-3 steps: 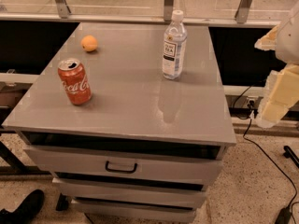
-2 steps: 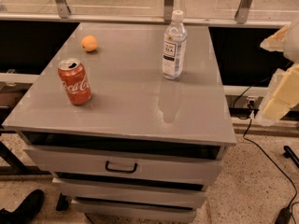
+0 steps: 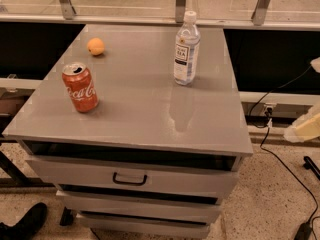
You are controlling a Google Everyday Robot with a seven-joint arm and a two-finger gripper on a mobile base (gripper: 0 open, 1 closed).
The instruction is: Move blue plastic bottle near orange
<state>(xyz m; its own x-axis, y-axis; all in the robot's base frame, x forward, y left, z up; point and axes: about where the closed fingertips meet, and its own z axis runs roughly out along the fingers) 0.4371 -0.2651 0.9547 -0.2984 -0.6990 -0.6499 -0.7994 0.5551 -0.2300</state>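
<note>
The blue plastic bottle [image 3: 186, 49] stands upright on the grey cabinet top [image 3: 145, 114], toward the back right, with its white cap on. The orange [image 3: 96, 46] lies at the back left of the same top, well apart from the bottle. My gripper [image 3: 306, 127] shows only as blurred cream-coloured parts at the far right edge of the camera view, off the side of the cabinet and higher than its top. It is far from the bottle and holds nothing that I can see.
A red Coca-Cola can [image 3: 80, 87] stands at the front left of the top. The cabinet has drawers with a dark handle [image 3: 129, 179]. A railing with metal posts [image 3: 181, 4] runs behind. Black cables [image 3: 280, 159] lie on the floor at the right.
My gripper has drawn back to the right, so less of it shows at the frame edge. The bottle, the orange and the can have not moved.
</note>
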